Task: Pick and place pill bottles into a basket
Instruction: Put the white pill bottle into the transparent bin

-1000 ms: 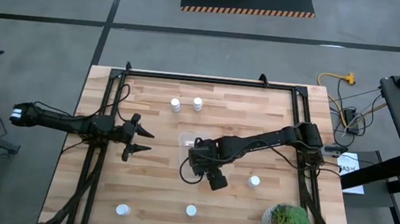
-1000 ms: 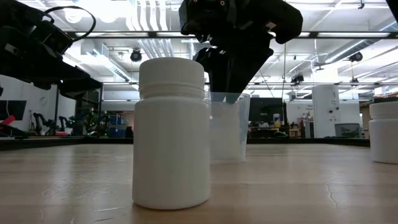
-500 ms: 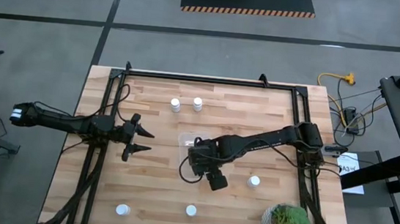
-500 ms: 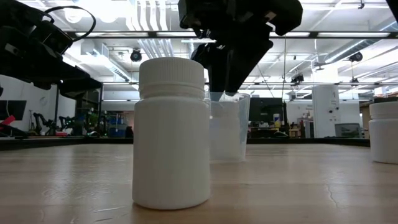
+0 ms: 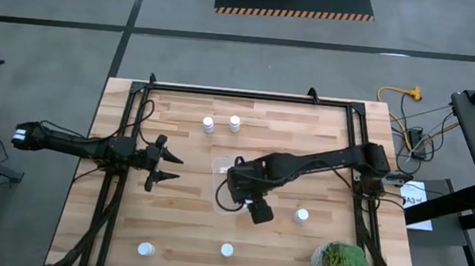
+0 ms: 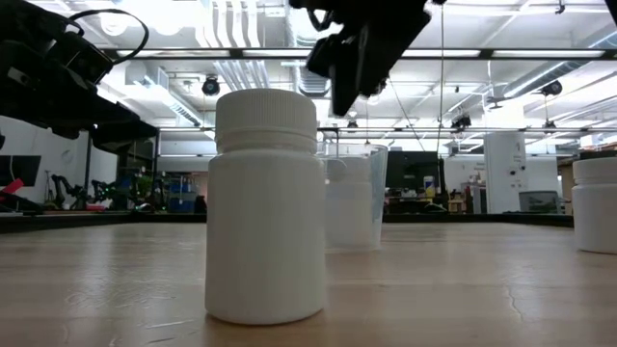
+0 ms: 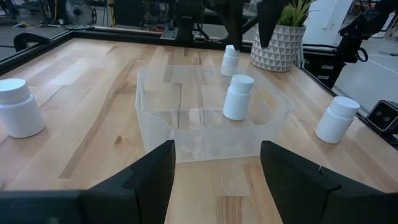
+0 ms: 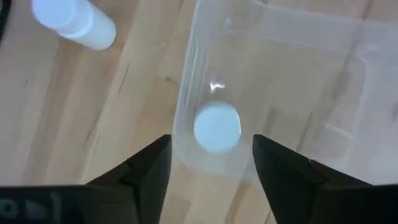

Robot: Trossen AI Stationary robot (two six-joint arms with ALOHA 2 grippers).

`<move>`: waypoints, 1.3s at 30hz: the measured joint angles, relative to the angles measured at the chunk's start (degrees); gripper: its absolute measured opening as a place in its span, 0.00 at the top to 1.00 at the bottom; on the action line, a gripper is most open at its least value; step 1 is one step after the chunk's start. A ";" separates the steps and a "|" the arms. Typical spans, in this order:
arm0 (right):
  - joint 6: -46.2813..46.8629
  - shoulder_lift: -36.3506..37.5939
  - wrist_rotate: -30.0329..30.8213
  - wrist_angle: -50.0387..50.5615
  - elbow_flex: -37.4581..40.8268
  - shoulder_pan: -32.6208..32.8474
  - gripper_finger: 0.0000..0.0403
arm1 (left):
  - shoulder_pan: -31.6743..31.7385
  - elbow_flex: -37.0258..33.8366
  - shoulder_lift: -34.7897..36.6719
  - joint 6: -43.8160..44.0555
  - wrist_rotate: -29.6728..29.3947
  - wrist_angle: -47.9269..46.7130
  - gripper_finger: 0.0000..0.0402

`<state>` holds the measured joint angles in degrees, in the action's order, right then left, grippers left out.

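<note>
I see the pale wooden table [image 5: 168, 222]; a green potted plant [image 5: 340, 263] sits well apart from the clear rectangular plastic basket [image 7: 211, 118], which holds one small white pill bottle [image 7: 237, 97]; right gripper [image 8: 211, 163] spread empty above it, left gripper [image 5: 164, 167] parted nearby.

Bright overhead light; soft shadows

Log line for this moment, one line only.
right gripper: open, above basket | one pill bottle upright inside | left gripper: open, idle beside basket
</note>
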<state>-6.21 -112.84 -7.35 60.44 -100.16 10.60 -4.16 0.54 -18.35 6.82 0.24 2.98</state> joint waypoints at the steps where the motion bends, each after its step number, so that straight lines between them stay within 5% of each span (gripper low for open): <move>1: 0.42 0.61 -0.01 0.86 0.00 -0.14 0.44 | 0.01 0.02 0.00 0.00 0.01 0.01 0.45; 11: 4.66 6.97 1.32 5.38 4.67 -0.54 0.33 | 0.02 0.02 0.00 0.01 -0.01 0.03 0.45; 26: 20.00 26.50 1.35 2.03 28.72 0.98 0.35 | 0.01 0.02 0.00 0.00 0.00 -0.01 0.45; 39: 29.28 33.46 3.03 0.62 37.05 9.17 0.33 | 0.02 0.02 0.00 0.01 0.01 0.00 0.45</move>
<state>23.07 -79.37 -4.32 61.06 -63.11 19.77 -4.14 0.55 -18.35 6.83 0.25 2.98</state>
